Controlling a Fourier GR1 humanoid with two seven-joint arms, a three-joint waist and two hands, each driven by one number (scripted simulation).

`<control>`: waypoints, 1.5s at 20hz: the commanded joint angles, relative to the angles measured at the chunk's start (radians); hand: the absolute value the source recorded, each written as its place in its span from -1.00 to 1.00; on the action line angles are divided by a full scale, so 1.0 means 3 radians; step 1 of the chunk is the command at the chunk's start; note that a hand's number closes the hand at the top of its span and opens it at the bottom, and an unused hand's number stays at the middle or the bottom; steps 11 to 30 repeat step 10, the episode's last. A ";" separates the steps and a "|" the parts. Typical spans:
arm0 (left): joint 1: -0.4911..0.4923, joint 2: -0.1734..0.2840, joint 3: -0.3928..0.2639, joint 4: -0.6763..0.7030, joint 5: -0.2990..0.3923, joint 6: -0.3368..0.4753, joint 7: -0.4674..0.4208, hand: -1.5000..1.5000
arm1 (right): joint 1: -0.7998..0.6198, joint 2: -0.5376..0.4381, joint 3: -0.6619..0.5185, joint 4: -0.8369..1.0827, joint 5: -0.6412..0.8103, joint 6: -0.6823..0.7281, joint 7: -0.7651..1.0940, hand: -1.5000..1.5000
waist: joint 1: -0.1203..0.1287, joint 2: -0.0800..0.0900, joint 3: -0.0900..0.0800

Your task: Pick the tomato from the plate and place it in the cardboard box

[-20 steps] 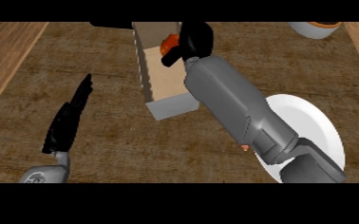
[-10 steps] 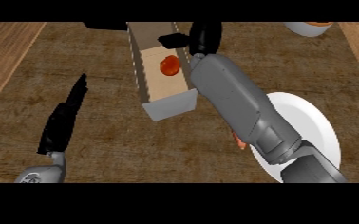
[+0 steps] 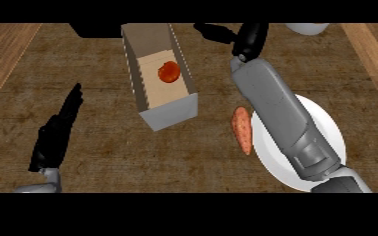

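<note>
Since half a second ago the right hand [image 3: 249, 39] has drawn away to the right of the cardboard box [image 3: 171, 111], so nothing hangs over the box's opening now and the tomato [image 3: 169, 72] shows whole inside it. An orange, elongated piece of food [image 3: 241, 130], mostly hidden by the forearm before, now lies in plain sight beside the plate [image 3: 325, 130].

At the far left the left hand [image 3: 57, 130] rests near the lower edge, its fingers straight and pressed together, pointing up the counter [image 3: 88, 70] and holding nothing; its wrist is cut off by the lower edge.

Next comes the cardboard box, long and narrow, open at the top, lying slightly tilted on the counter. The tomato sits on the box's floor in the farther half, apart from both hands. A dark shape left of the box's far end is cut off by the top edge and cannot be made out.

Right of the box, the orange food lies on the counter just beside the plate's left rim.

The right forearm runs from the lower right corner across the white plate and hides its middle. The right hand is near the top edge, right of the box, with its fingers spread, one reaching left; it holds nothing. A pale round object [image 3: 306, 27] at the top right is cut off by the edge.
</note>
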 commanded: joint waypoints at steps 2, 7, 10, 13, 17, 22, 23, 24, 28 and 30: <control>0.0249 -0.0021 0.0006 -0.0151 -0.0014 0.0030 -0.0001 0.00 | 0.0730 -0.0320 -0.0093 -0.0767 -0.0112 0.0061 -0.0126 -1.00 | -0.0118 -0.0048 0.0000; 0.0243 -0.0052 0.0051 0.0040 0.0006 0.0024 -0.0221 0.00 | 0.1337 -0.0744 -0.0167 -0.1605 -0.0225 0.0430 -0.0004 -1.00 | -0.0091 -0.0027 -0.0003; 0.0058 0.0034 0.0097 0.0033 0.0027 -0.0040 -0.0053 0.00 | 0.1835 -0.1038 -0.0230 -0.2185 -0.0424 0.0795 -0.0039 -1.00 | -0.0119 -0.0028 -0.0003; 0.0058 0.0034 0.0097 0.0033 0.0027 -0.0040 -0.0053 0.00 | 0.1835 -0.1038 -0.0230 -0.2185 -0.0424 0.0795 -0.0039 -1.00 | -0.0119 -0.0028 -0.0003; 0.0058 0.0034 0.0097 0.0033 0.0027 -0.0040 -0.0053 0.00 | 0.1835 -0.1038 -0.0230 -0.2185 -0.0424 0.0795 -0.0039 -1.00 | -0.0119 -0.0028 -0.0003; 0.0058 0.0034 0.0097 0.0033 0.0027 -0.0040 -0.0053 0.00 | 0.1835 -0.1038 -0.0230 -0.2185 -0.0424 0.0795 -0.0039 -1.00 | -0.0119 -0.0028 -0.0003; 0.0058 0.0034 0.0097 0.0033 0.0027 -0.0040 -0.0053 0.00 | 0.1835 -0.1038 -0.0230 -0.2185 -0.0424 0.0795 -0.0039 -1.00 | -0.0119 -0.0028 -0.0003; 0.0058 0.0034 0.0097 0.0033 0.0027 -0.0040 -0.0053 0.00 | 0.1835 -0.1038 -0.0230 -0.2185 -0.0424 0.0795 -0.0039 -1.00 | -0.0119 -0.0028 -0.0003; 0.0058 0.0034 0.0097 0.0033 0.0027 -0.0040 -0.0053 0.00 | 0.1835 -0.1038 -0.0230 -0.2185 -0.0424 0.0795 -0.0039 -1.00 | -0.0119 -0.0028 -0.0003; 0.0058 0.0034 0.0097 0.0033 0.0027 -0.0040 -0.0053 0.00 | 0.1835 -0.1038 -0.0230 -0.2185 -0.0424 0.0795 -0.0039 -1.00 | -0.0119 -0.0028 -0.0003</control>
